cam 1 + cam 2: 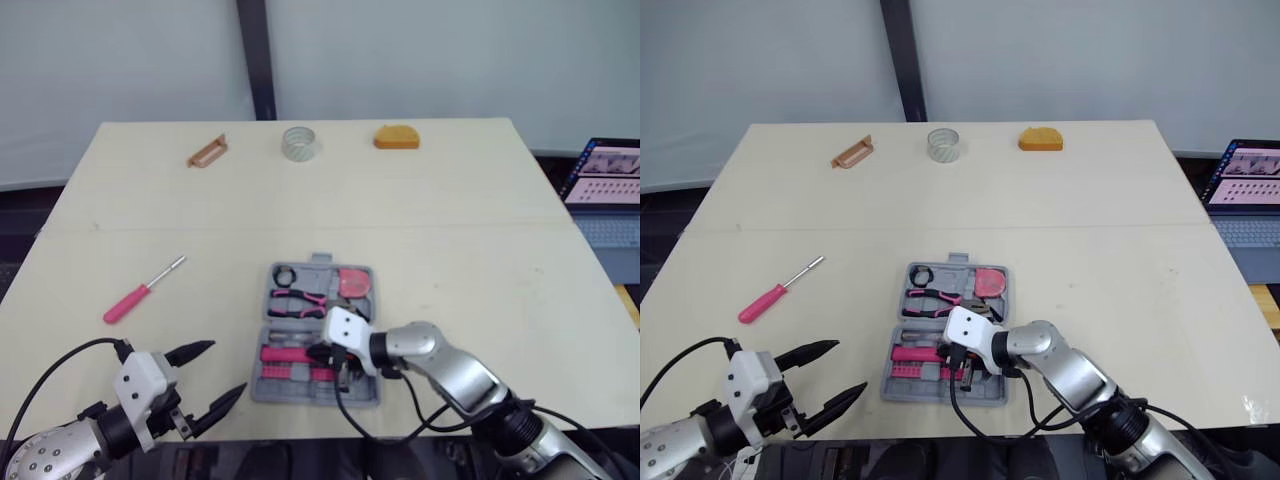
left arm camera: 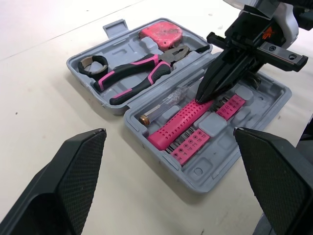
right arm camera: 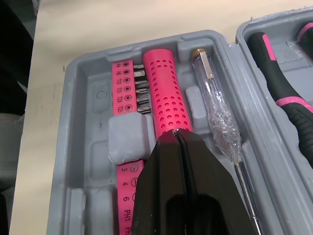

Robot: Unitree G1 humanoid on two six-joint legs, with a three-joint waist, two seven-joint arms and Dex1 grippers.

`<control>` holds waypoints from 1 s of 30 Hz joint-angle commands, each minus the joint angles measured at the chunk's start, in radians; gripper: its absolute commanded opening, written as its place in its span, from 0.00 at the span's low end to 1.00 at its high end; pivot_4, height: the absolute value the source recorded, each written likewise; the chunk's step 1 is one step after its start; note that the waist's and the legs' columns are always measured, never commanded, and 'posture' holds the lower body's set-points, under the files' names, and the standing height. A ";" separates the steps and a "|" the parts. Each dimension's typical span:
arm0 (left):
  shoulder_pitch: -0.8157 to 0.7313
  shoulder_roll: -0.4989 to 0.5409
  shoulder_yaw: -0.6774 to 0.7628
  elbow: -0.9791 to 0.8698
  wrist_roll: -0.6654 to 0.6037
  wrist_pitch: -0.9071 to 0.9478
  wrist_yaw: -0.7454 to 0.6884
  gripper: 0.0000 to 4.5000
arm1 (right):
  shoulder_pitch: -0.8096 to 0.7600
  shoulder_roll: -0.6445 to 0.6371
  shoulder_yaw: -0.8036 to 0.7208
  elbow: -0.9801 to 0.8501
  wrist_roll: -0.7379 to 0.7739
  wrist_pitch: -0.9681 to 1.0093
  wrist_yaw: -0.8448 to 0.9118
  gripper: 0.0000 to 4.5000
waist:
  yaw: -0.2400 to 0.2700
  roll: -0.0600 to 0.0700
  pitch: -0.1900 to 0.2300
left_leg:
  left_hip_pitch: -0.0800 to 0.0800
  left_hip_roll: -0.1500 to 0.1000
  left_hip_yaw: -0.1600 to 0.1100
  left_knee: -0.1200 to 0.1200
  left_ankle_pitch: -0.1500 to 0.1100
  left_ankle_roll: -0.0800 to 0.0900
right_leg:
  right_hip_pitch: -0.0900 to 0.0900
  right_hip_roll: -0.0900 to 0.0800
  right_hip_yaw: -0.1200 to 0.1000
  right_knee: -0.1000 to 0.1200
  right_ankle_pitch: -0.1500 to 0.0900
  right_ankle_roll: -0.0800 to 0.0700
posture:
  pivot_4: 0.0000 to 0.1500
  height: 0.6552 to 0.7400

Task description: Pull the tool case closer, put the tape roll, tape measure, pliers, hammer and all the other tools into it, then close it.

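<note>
The grey tool case (image 1: 300,399) lies open near the table's front edge. Its far half holds a small black tape roll (image 1: 284,275), pink-handled pliers (image 2: 132,78) and a pink tape measure (image 2: 161,34). The near half holds a pink perforated handle (image 3: 166,95), a strip of bits (image 3: 128,88) and a clear tester screwdriver (image 3: 215,107). My right gripper (image 3: 177,134) is shut, its tips resting on the pink handle. My left gripper (image 1: 225,370) stands open and empty, left of the case near the front edge. A pink screwdriver (image 1: 143,291) lies loose on the table's left.
Along the far edge lie a brown handle-like piece (image 1: 208,152), a pale tape roll (image 1: 298,143) and an orange object (image 1: 397,136). A laptop (image 1: 605,180) stands off the table's right side.
</note>
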 commanded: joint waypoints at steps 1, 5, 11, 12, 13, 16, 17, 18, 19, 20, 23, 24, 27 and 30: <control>-0.006 0.010 0.001 -0.015 -0.002 -0.001 -0.001 1.00 | 0.054 -0.062 0.061 0.125 -0.086 0.098 0.000 0.01 | 0.001 0.001 -0.003 | 0.002 0.000 0.000 -0.001 0.000 0.000 | 0.002 0.000 0.000 -0.001 0.000 0.000 | 1.00 1.00; -0.010 0.011 0.000 -0.015 -0.002 0.002 -0.001 1.00 | 0.060 -0.059 0.055 0.128 -0.084 0.100 -0.004 0.01 | 0.001 0.002 -0.005 | 0.005 0.000 0.000 -0.002 -0.001 0.001 | 0.006 0.000 0.001 -0.003 0.000 -0.001 | 1.00 1.00; -0.016 0.014 0.001 -0.016 -0.004 0.009 -0.002 1.00 | 0.058 -0.066 0.066 0.137 -0.092 0.121 -0.002 0.01 | 0.001 0.003 -0.007 | 0.005 0.000 0.000 -0.002 -0.001 0.001 | 0.006 0.000 0.001 -0.004 0.000 -0.001 | 1.00 1.00; -0.017 0.014 0.002 -0.016 -0.004 0.011 -0.002 1.00 | 0.058 -0.067 0.068 0.139 -0.095 0.126 -0.003 0.01 | 0.001 0.003 -0.008 | 0.005 0.000 0.000 -0.002 -0.001 0.001 | 0.006 0.000 0.001 -0.004 0.000 -0.001 | 1.00 1.00; -0.019 0.014 0.002 -0.015 -0.004 0.011 -0.002 1.00 | 0.057 -0.068 0.070 0.141 -0.097 0.128 -0.005 0.01 | 0.001 0.004 -0.008 | 0.005 0.000 0.000 -0.002 -0.001 0.001 | 0.006 0.000 0.001 -0.005 0.000 -0.001 | 1.00 1.00; -0.022 0.015 0.001 -0.015 -0.003 0.014 -0.002 1.00 | 0.056 -0.070 0.073 0.149 -0.104 0.141 -0.010 0.01 | 0.001 0.004 -0.010 | 0.006 0.000 0.000 -0.002 -0.002 0.001 | 0.007 0.000 0.001 -0.005 0.000 -0.001 | 1.00 1.00; -0.024 0.015 0.001 -0.014 -0.003 0.015 -0.003 1.00 | 0.054 -0.071 0.075 0.154 -0.107 0.146 -0.012 0.01 | 0.001 0.004 -0.011 | 0.006 0.000 0.000 -0.002 -0.002 0.001 | 0.007 0.000 0.001 -0.006 0.000 -0.001 | 1.00 1.00; -0.027 0.015 0.001 -0.013 -0.003 0.016 -0.003 1.00 | 0.052 -0.071 0.076 0.159 -0.109 0.154 -0.014 0.01 | 0.001 0.005 -0.012 | 0.006 0.000 0.000 -0.003 -0.002 0.001 | 0.008 0.000 0.001 -0.007 0.000 -0.001 | 1.00 1.00; -0.028 0.016 0.002 -0.012 -0.003 0.017 -0.003 1.00 | 0.051 -0.071 0.077 0.162 -0.110 0.159 -0.016 0.01 | 0.001 0.005 -0.013 | 0.006 0.000 -0.001 -0.003 -0.002 0.001 | 0.008 0.000 0.001 -0.007 0.000 -0.001 | 1.00 1.00; -0.030 0.015 0.001 -0.012 -0.003 0.017 -0.002 1.00 | 0.050 -0.071 0.078 0.165 -0.112 0.160 -0.017 0.01 | 0.001 0.005 -0.014 | 0.007 0.000 -0.001 -0.003 -0.002 0.001 | 0.009 0.000 0.000 -0.008 0.000 -0.001 | 1.00 1.00; -0.035 0.015 -0.003 -0.012 -0.001 0.020 -0.001 1.00 | 0.045 -0.074 0.084 0.174 -0.120 0.169 -0.018 0.01 | 0.001 0.007 -0.016 | 0.008 0.000 -0.002 -0.004 -0.002 0.002 | 0.011 0.000 0.000 -0.010 0.000 -0.001 | 1.00 1.00; -0.037 0.015 -0.004 -0.012 -0.001 0.020 -0.001 1.00 | 0.044 -0.074 0.083 0.177 -0.120 0.174 -0.018 0.01 | 0.001 0.008 -0.016 | 0.009 0.000 -0.002 -0.004 -0.002 0.002 | 0.012 0.000 0.000 -0.011 0.000 -0.001 | 1.00 1.00; -0.040 0.015 -0.005 -0.009 0.000 0.021 -0.002 1.00 | 0.042 -0.077 0.088 0.178 -0.128 0.187 -0.019 0.01 | 0.001 0.009 -0.018 | 0.010 0.000 -0.002 -0.005 -0.002 0.002 | 0.014 0.000 0.000 -0.013 -0.001 -0.001 | 1.00 1.00; -0.041 0.015 -0.006 -0.009 0.000 0.020 -0.002 1.00 | 0.047 -0.078 0.088 0.173 -0.124 0.189 -0.021 0.01 | 0.001 0.010 -0.020 | 0.010 0.000 -0.003 -0.005 -0.002 0.002 | 0.014 0.000 0.000 -0.013 -0.001 -0.001 | 1.00 1.00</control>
